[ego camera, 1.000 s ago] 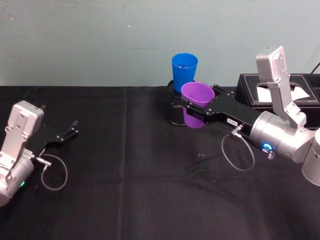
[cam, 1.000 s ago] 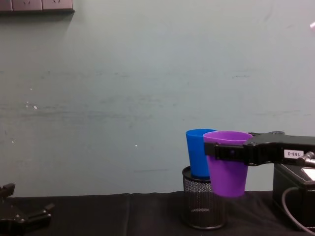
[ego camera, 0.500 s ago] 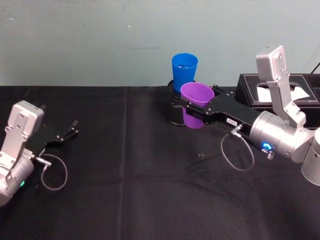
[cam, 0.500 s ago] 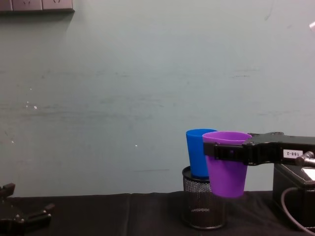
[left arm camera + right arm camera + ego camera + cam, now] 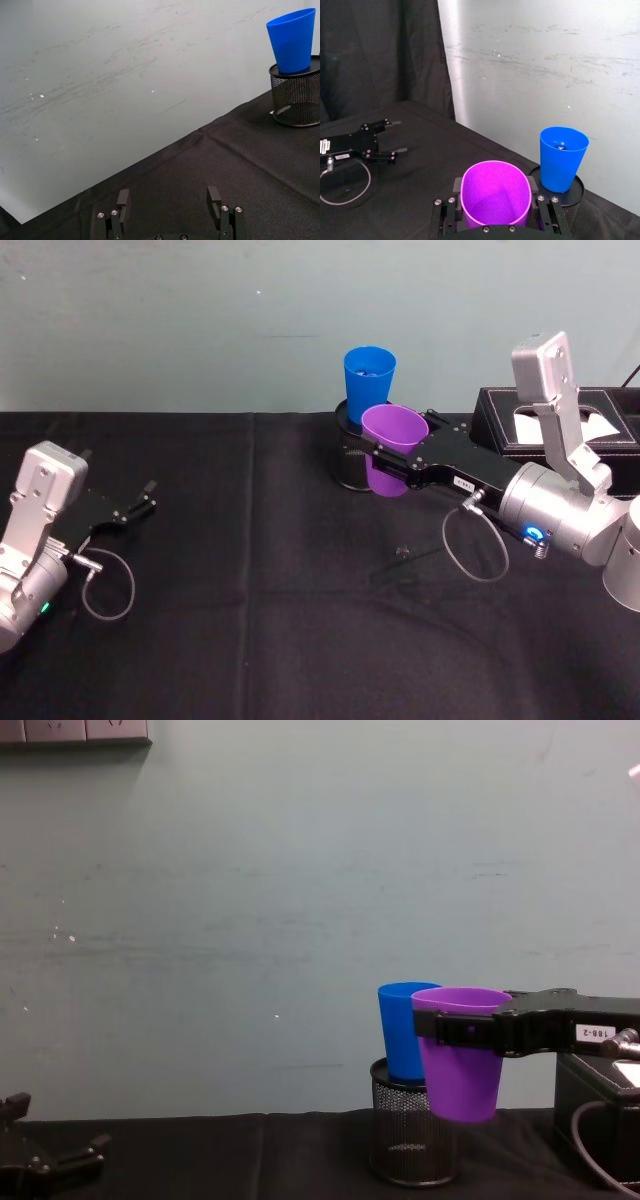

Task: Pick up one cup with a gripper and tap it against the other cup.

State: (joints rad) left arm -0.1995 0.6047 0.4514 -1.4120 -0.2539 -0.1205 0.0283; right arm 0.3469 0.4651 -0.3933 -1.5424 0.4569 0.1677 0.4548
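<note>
Your right tool [image 5: 398,440] is clamped on the purple cup [image 5: 460,1070] just under its rim, holding it upright and clear of the tabletop [image 5: 260,620]. The cup looks empty. Just behind it, the blue cup [image 5: 369,380] stands on an upturned black mesh holder [image 5: 413,1145], with a small speck at its bottom. You can't tell whether the cups touch. A black box [image 5: 560,420] sits to the right. Your left tool [image 5: 148,496] rests far left, fingers apart.
</note>
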